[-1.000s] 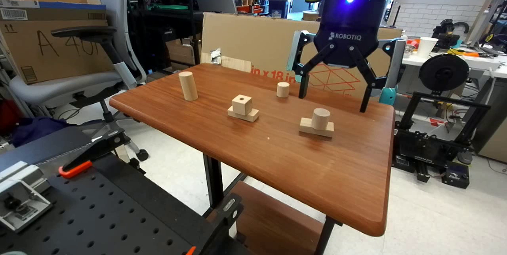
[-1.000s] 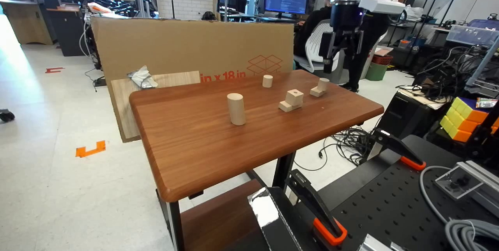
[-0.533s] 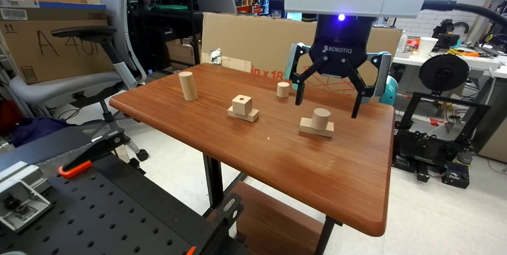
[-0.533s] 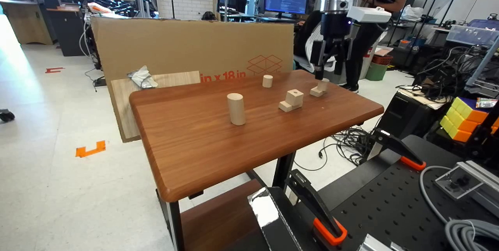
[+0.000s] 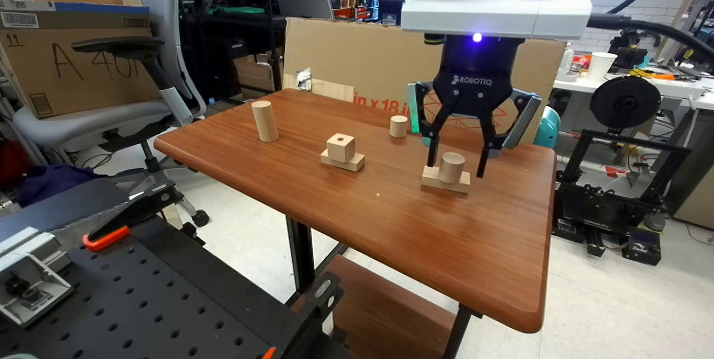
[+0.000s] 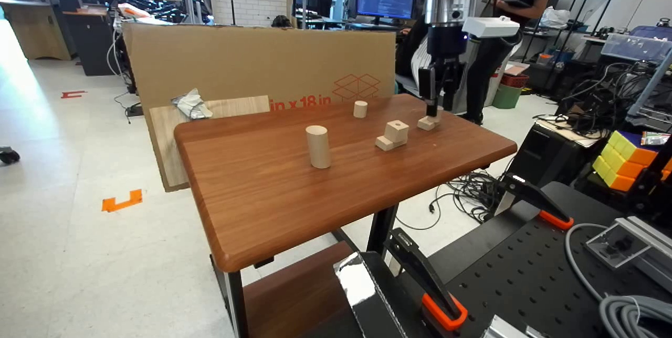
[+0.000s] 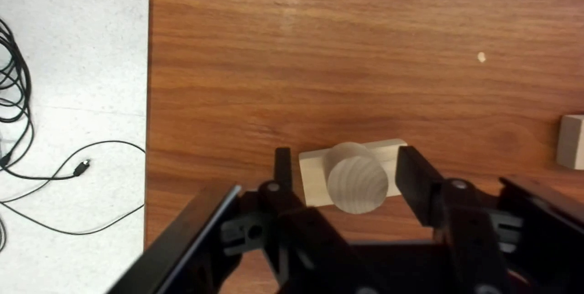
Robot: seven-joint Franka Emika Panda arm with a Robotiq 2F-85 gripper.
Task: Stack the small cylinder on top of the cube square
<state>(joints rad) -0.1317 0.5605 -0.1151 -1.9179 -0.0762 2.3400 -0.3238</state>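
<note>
Down over the table (image 5: 390, 231) my tool (image 5: 456, 169) has come since the earlier frame, its fingers (image 7: 283, 164) drawn closer together; nothing else on it has shifted. They stand apart all the same, one to each side of the small wooden cylinder (image 7: 358, 184), and in the wrist view a gap shows on both sides, so I have nothing clamped. How deep they reach along it I can't tell. That cylinder stands upright on a flat wooden slab (image 7: 315, 184) right beneath the tool. I judge it the one to move, since I'm straddling it; another short wooden cylinder (image 5: 398, 126) stands well apart from the tool. So the approach looks nearly done, and the stacking itself isn't begun. What should be left: grip the cylinder, lift it clear, carry it across, set it down and let go. My goal, the wooden cube (image 5: 341, 148) with a dark spot on top, sits off to one side of the tool on a second slab (image 5: 341, 165), its top bare.
</note>
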